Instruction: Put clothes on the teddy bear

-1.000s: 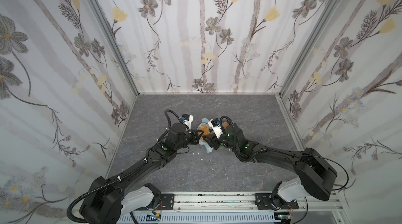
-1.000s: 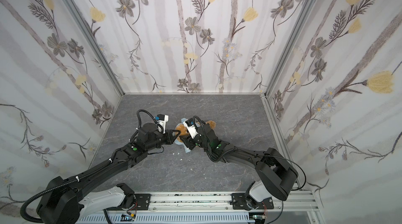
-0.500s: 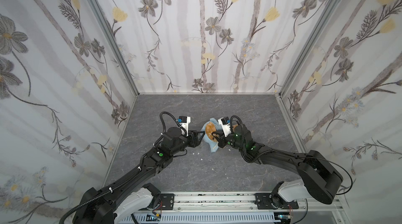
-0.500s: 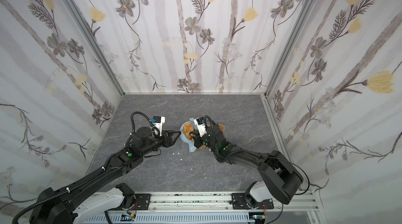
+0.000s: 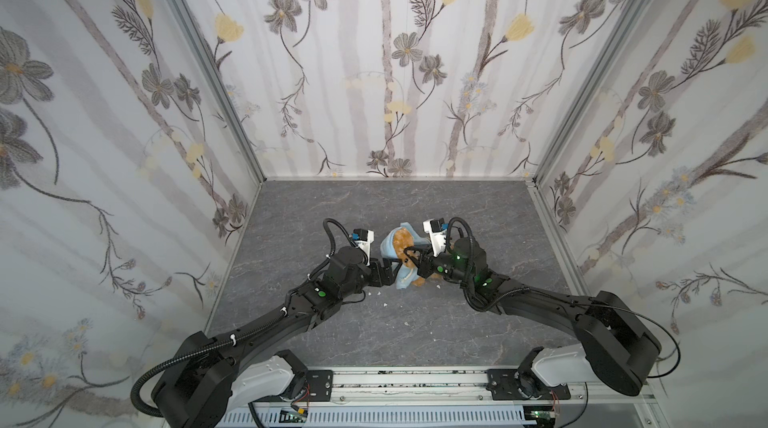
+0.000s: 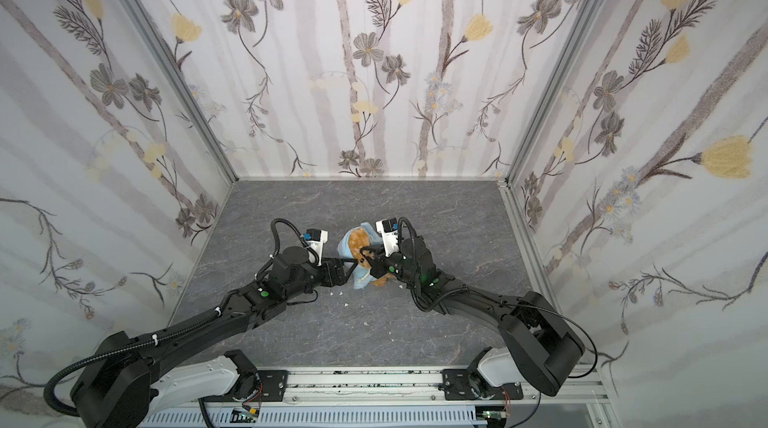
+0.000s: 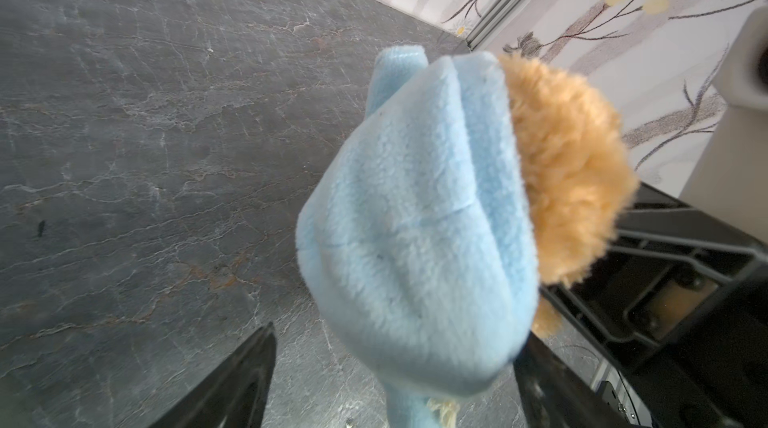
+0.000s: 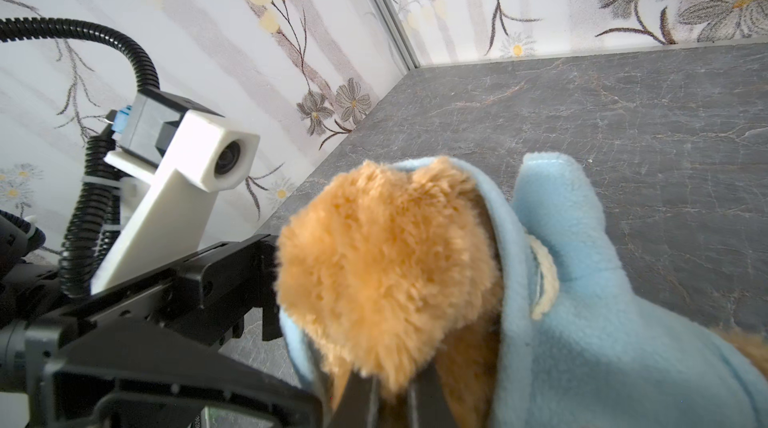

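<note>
Your right gripper (image 8: 390, 397) is clamped on the fluffy golden-brown plush teddy bear (image 8: 386, 264), mid grey marbled table (image 5: 374, 214), inside its light-blue fleece hooded top (image 7: 415, 218); your left gripper (image 7: 397, 338) gapes. The bear looks soft and light: pinch a limb, not fur.

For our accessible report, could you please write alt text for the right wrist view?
A golden-brown teddy bear fills the centre, half wrapped in a light-blue fleece top, with the right gripper pinched shut on its fur. The open left gripper and its white camera sit beside it, over a grey table.
</note>
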Tool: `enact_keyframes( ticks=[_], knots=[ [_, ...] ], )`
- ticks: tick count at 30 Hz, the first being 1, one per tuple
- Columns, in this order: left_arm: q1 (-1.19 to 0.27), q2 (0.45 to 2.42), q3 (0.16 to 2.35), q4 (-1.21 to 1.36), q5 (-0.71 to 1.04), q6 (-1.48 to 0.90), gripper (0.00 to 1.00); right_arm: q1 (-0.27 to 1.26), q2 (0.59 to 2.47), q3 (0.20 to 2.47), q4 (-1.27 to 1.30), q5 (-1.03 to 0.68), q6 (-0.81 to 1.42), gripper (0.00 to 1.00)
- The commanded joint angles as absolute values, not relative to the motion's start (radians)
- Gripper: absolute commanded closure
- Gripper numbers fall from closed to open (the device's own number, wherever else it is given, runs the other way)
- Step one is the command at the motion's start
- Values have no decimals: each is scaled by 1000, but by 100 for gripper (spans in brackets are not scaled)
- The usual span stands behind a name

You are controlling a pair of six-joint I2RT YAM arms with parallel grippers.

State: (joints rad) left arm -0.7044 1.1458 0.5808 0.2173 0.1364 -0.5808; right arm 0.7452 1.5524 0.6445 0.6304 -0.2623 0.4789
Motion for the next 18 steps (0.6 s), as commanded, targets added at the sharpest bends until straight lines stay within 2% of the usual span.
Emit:
enact_keyframes(
  ticks=[1, 5, 9, 15, 18],
  knots=[
    [-706, 1165, 608, 281, 154, -597, 4, 755, 1560, 660, 673, -239, 494, 100],
    [-703, 1176, 616, 265, 94, -596, 4, 758, 1556, 659, 669, -232, 489, 100],
    [-674, 1166, 611, 202, 25, -583, 11, 753, 1534, 633, 676, -232, 481, 100],
    [-601, 1151, 561, 180, 14, -618, 31, 728, 1488, 575, 747, -260, 491, 100],
    [-586, 1159, 557, 168, 8, -614, 38, 728, 1473, 558, 784, -272, 494, 100]
  ],
)
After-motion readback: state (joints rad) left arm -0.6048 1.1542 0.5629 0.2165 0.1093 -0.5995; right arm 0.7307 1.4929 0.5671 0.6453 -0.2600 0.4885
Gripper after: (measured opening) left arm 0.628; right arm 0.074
